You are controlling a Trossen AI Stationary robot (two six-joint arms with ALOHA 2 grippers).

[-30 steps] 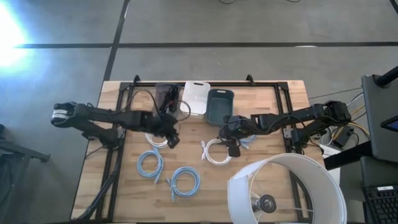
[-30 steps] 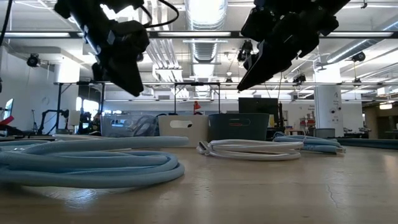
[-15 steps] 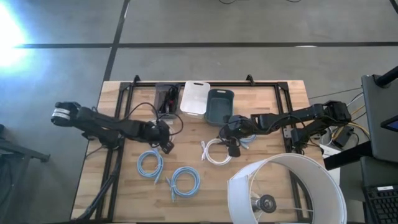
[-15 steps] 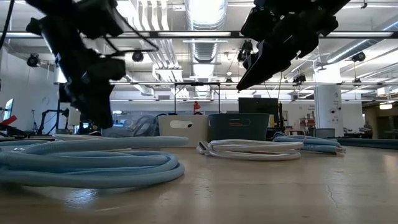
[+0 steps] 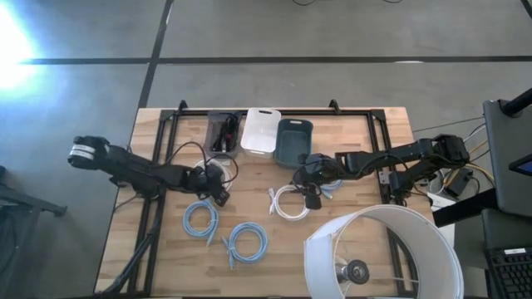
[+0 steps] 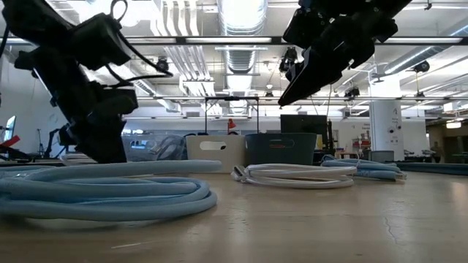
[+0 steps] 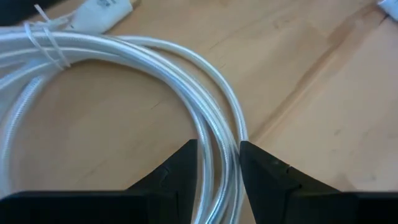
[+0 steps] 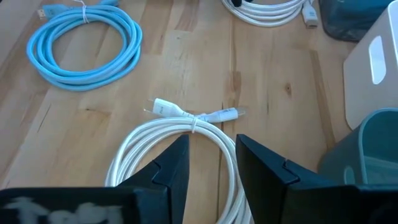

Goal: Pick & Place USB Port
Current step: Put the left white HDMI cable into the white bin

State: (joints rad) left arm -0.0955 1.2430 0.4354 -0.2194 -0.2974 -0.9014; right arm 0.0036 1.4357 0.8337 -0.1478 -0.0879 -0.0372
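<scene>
Fingers of my left gripper (image 7: 217,163) straddle the white cable coil (image 7: 124,56), unclenched; I should close squarely on both strands. My right gripper (image 8: 211,163) hovers, released.

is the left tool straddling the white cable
Yes, the left tool's open fingers sit on either side of the white cable's strands.

A robotics lab or workshop: exposed ceiling ducts (image 6: 238,55), strip lights (image 6: 241,13), far-off equipment stands (image 6: 69,117), and a concrete floor (image 5: 332,29) around the wooden table (image 5: 349,137).
</scene>
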